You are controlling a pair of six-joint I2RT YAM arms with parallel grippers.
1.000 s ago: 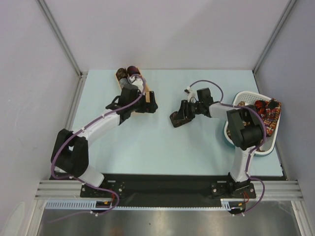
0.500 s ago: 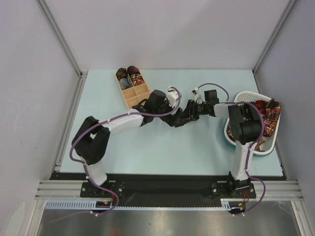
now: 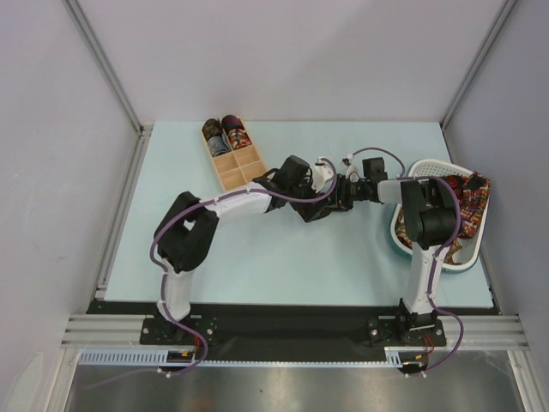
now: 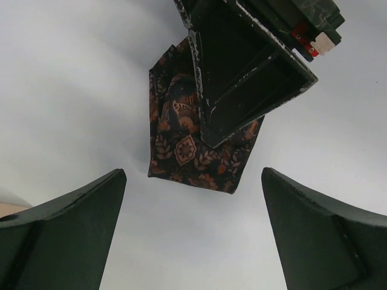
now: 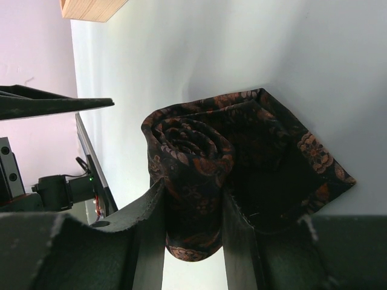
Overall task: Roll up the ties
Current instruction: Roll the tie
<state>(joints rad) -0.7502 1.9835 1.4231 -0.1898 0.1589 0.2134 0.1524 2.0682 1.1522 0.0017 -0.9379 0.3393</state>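
Rolled tie (image 5: pixel 190 151) pinched in my right claw (image 5: pixel 192 205). Left claw (image 4: pixel 193 199), spread wide and empty, faces it at 12 o'clock.

Right fingers (image 5: pixel 142 241) flank the rolled tie (image 5: pixel 193 163), blocking 2 sides; bare table (image 3: pixel 257 249) lies nearer the bases.

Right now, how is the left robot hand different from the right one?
The left gripper has its fingers spread wide; the right gripper has its fingers drawn in. The left gripper holds nothing; the right gripper pinches the rolled dark tie. Both are dark two-finger grippers, and both point at that same tie.
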